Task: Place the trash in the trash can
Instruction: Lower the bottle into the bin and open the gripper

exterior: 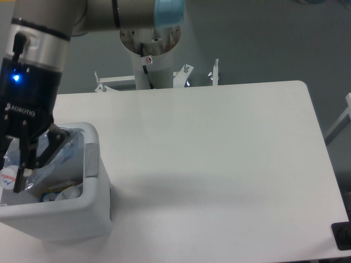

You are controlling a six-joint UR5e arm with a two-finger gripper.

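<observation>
My gripper [35, 159] is at the far left, held above the white trash can [93, 181]. Its black fingers [50, 143] stand on either side of the long, flattened clear bottle with a bluish tint [61, 154] and appear shut on it. The bottle is tilted, with its upper end near the can's right wall and its lower end above the can's left side. White crumpled stuff, likely the wrapper [61, 194], lies at the bottom of the can, partly hidden by the front wall. The gripper hides the can's left part.
The white table [219, 153] stretches right of the can. The arm's base column [149, 57] stands behind the table's far edge, with metal brackets [214, 71] beside it. A dark object [343, 235] sits at the table's front right corner.
</observation>
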